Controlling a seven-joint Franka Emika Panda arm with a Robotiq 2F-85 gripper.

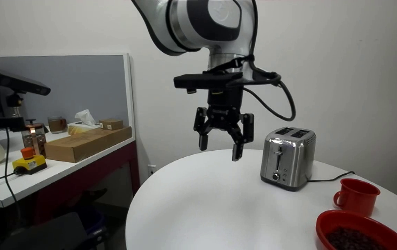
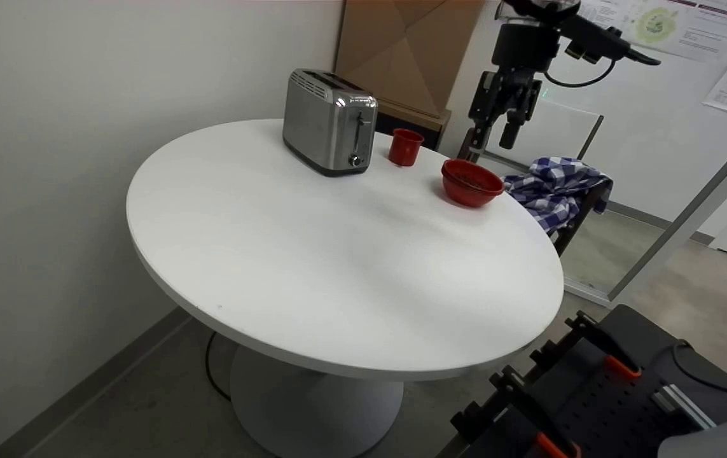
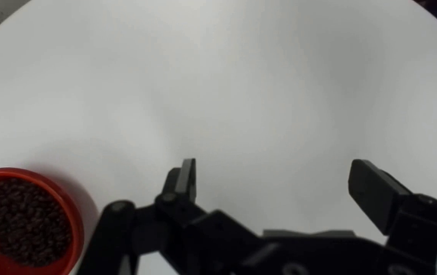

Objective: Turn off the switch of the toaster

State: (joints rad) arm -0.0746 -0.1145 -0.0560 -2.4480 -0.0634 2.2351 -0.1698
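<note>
The silver toaster [image 1: 290,161] stands upright on the round white table [image 1: 198,201] and also shows in an exterior view [image 2: 315,124]. Its front carries a lever [image 1: 278,152] near the top of a vertical slot and a round knob [image 1: 275,176] near the base. Several small buttons sit beside the knob. The slots on top look dark. My gripper [image 1: 220,148] is open and empty in the air, apart from the toaster. It also shows in an exterior view [image 2: 493,137]. In the wrist view its fingers [image 3: 273,162] are wide apart over the table; the toaster is out of that view.
A red cup [image 1: 360,198] and a red bowl [image 2: 472,191] of dark beans stand beyond the toaster's front side. The bowl also shows in the wrist view [image 3: 76,217]. A black cord [image 1: 332,179] runs behind the toaster. A wall stands behind the table.
</note>
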